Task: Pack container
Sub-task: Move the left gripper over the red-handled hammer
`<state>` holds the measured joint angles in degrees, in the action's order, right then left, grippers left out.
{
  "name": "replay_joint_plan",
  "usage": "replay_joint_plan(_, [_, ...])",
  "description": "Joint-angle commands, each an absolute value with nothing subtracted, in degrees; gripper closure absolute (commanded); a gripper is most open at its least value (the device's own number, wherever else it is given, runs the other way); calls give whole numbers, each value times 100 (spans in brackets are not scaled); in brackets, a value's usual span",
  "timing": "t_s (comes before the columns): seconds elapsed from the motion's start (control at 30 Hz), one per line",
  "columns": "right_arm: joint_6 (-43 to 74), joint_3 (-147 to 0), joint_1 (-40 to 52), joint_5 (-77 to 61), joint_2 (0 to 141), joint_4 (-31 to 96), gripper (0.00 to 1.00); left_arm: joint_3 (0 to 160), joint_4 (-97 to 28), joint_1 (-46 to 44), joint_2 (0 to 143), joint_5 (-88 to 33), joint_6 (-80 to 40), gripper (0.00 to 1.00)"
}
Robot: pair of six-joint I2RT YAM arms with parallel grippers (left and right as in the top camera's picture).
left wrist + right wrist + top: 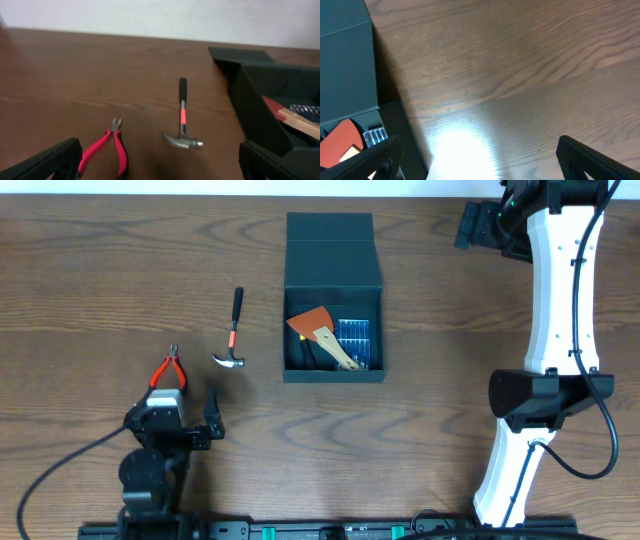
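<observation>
The box (334, 375) is holding a scraper (322, 330) and bit case (356, 338); hammer (234, 338) and pliers (169, 370) are lying outside, unpacked. Left tool (160, 167) and right tool (480, 165) are gaping, empty.

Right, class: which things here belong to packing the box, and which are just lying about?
Job: box, hammer, pliers, scraper, bit case.
Lying about: only rig parts, the cable and the rail.

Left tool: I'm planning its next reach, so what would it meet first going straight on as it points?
Probably nothing near; it points almost level and would pass above the hammer head, just right of the left tool's midline; the red pliers lie nearer but left of it. Depth is unclear.
</observation>
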<state>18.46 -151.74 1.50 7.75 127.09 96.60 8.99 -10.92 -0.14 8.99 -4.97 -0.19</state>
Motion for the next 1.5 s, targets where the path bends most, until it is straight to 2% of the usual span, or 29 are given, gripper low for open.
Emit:
replay_joint_plan(0.0, [1905,-15253,126,838,12687,9666,1,1802,-1208,-30,1837,-548,-156,2])
replay_joint_plan(0.13, [1905,-15253,126,836,12687,9668,1,3083,-1804,-30,3553,-537,-158,2])
replay_joint_plan(0.33, [1905,-15253,126,838,12687,9666,1,5367,-3701,-36,6195,-829,-161,2])
replay_joint_plan(0.5, [1905,-15253,126,838,12685,9668,1,6189,-3979,-36,7485,-1599,-161,2])
replay_joint_plan(0.73, [1905,-15253,126,838,12685,9666,1,6206,-4101,-51,8318,-2106,-156,2])
replay_joint_plan(0.9, [1905,-15253,126,838,12687,9668,1,6206,-4117,-209,8578,-2093,534,2])
replay_joint_plan(1.2, [1905,-15253,126,838,12687,9666,1,6206,-4040,-729,8829,-829,545,1])
replay_joint_plan(1.47, [1905,-15253,126,838,12687,9666,1,6206,-3806,-742,9240,-679,274,2])
